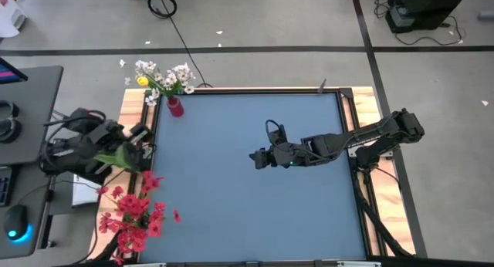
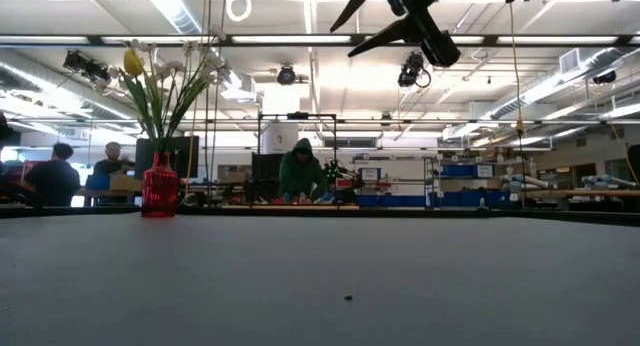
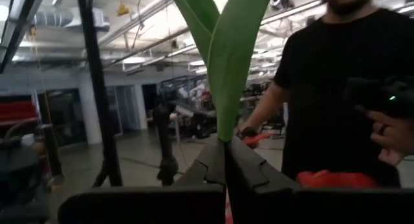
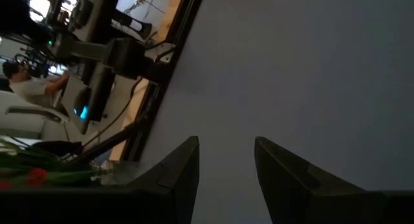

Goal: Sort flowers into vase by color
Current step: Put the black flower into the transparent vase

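Observation:
A small red vase (image 1: 175,106) (image 2: 159,189) stands at the table's far left corner and holds white blossoms (image 1: 166,76) and one yellow flower (image 2: 133,62). Red flowers (image 1: 137,213) cluster at the table's near left edge; what they stand in is hidden. My left gripper (image 1: 133,153) (image 3: 225,156) is at the left edge, just far of that cluster, shut on a green leaf. My right gripper (image 1: 255,157) (image 4: 226,162) hovers open above the middle of the table, pointing toward its left side; in the low view it shows at the top (image 2: 400,26). My left gripper pinches a long green leaf (image 3: 225,130) between its two shut fingers (image 3: 249,169), which close on its lower part. The leaf rises past the fingertips and splits into two blades (image 3: 210,17). In the high view the leaf (image 1: 117,155) lies beside the red blossoms.
The blue mat (image 1: 255,205) is bordered by a black frame (image 1: 370,120). A desk with a mouse (image 1: 15,221) and cables sits left of the table. A person in a black shirt (image 3: 343,88) stands close beyond the left gripper. A small dark speck (image 2: 347,297) lies on the mat.

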